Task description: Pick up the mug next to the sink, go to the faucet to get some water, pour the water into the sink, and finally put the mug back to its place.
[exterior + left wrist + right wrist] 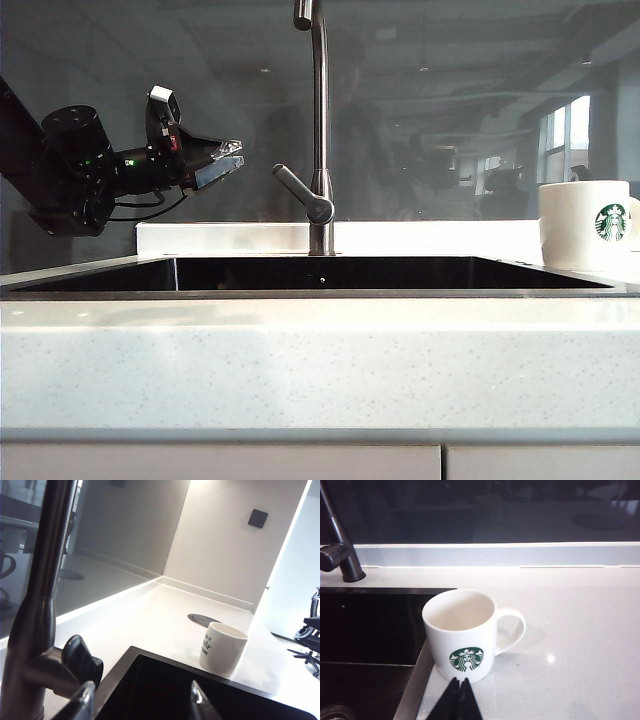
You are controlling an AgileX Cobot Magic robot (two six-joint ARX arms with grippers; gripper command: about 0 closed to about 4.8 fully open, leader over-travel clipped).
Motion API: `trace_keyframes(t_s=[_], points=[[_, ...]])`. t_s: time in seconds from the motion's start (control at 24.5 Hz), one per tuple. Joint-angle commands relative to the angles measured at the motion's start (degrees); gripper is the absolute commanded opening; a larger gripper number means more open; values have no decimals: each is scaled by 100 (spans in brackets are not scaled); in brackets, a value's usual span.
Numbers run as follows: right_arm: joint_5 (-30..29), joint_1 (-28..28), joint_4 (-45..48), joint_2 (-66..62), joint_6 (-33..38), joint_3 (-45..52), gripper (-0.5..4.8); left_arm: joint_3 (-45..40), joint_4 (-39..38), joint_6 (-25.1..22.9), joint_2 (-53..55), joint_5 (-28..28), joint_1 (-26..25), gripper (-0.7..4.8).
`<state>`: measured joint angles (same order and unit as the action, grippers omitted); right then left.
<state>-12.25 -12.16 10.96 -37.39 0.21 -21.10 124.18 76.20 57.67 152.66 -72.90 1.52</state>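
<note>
The white mug point(585, 225) with its green logo stands upright and empty on the counter right of the sink point(320, 293). In the right wrist view the mug point(462, 635) sits by the sink's corner point(370, 625), handle turned away from the basin. My right gripper point(459, 682) is shut and empty, just short of the mug's logo side, apart from it; the exterior view does not show it. The left gripper point(225, 160) hovers open above the sink's left part, left of the faucet point(320, 130). Its fingers point(87, 690) sit near the lever point(82, 662), holding nothing.
A round dark disc point(202, 620) is set in the counter behind the mug point(222, 647). A glass backsplash runs behind the faucet point(40, 605). A black wall switch point(257, 518) and an office chair point(310, 635) lie beyond the counter. Cabinet fronts point(220, 462) sit under the counter edge.
</note>
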Motion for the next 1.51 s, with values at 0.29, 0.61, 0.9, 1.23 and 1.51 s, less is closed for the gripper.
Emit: trace_keyframes(t_s=[0.29, 0.61, 0.9, 1.23, 1.51], points=[[-11, 0, 81, 98, 22, 87, -9, 13, 55, -24, -37, 0, -4, 238], [-11, 0, 81, 98, 22, 90, -9, 13, 7, -24, -37, 0, -13, 238], [-11, 0, 81, 98, 22, 90, -9, 11, -1567, -470, -542, -610, -9, 238], [-7, -4, 83, 98, 22, 90, -9, 11, -9134, -5952, -3095, 2184, -76, 238], [-11, -2, 81, 98, 22, 90, -9, -9, -10760, -6422, -4621, 4052, -70, 238]])
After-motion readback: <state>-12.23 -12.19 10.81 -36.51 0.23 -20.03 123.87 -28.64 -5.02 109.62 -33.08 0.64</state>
